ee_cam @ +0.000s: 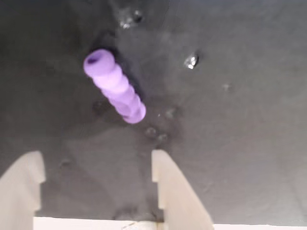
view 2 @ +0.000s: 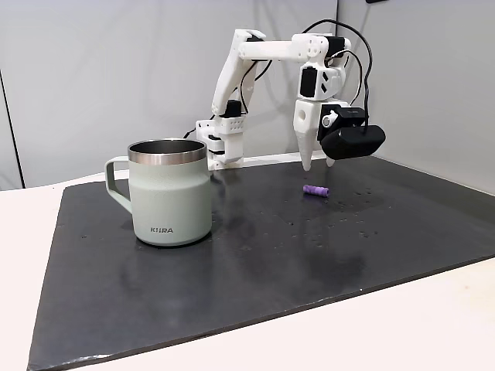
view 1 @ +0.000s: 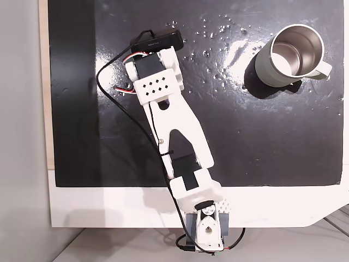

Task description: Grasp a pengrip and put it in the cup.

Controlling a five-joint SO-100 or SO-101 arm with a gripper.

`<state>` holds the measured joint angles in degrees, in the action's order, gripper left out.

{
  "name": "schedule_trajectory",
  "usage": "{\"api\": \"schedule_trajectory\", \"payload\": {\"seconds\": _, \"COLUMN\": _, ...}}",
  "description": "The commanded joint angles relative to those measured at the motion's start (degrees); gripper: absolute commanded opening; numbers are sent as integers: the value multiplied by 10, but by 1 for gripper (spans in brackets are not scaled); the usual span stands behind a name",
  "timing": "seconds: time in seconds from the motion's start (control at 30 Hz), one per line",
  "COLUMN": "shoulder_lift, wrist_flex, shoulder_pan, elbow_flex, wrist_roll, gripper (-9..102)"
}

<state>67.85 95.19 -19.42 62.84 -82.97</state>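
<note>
Wrist view: my end effector [ee_cam: 96,177] hangs spread wide, empty, above the dark mat [ee_cam: 240,143]. Purple pengrip [ee_cam: 115,87] lies flat just beyond the fingertips. Cup [view 2: 170,193] stands upright, well apart.

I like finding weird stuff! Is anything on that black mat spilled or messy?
Yes: small shiny droplets speckle the black mat near the pale grey-green steel-lined mug, like splashed water. The tiny purple ribbed tube lies on its side among them, below the open white gripper.
</note>
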Motion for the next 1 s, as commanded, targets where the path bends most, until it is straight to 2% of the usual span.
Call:
{"api": "schedule_trajectory", "payload": {"seconds": 0.0, "shoulder_lift": -25, "wrist_flex": 31, "shoulder_pan": 8, "elbow_flex": -74, "wrist_roll": -8, "gripper": 24}}
{"api": "schedule_trajectory", "payload": {"seconds": 0.57, "shoulder_lift": -174, "wrist_flex": 47, "shoulder_pan": 24, "elbow_flex": -207, "wrist_roll": -18, "gripper": 23}}
{"api": "schedule_trajectory", "payload": {"seconds": 0.7, "shoulder_lift": -190, "wrist_flex": 47, "shoulder_pan": 23, "elbow_flex": -213, "wrist_roll": -17, "gripper": 18}}
{"api": "schedule_trajectory", "payload": {"seconds": 0.87, "shoulder_lift": -203, "wrist_flex": 47, "shoulder_pan": 24, "elbow_flex": -213, "wrist_roll": -13, "gripper": 4}}
{"api": "schedule_trajectory", "payload": {"seconds": 0.97, "shoulder_lift": -203, "wrist_flex": 46, "shoulder_pan": 25, "elbow_flex": -213, "wrist_roll": -11, "gripper": 2}}
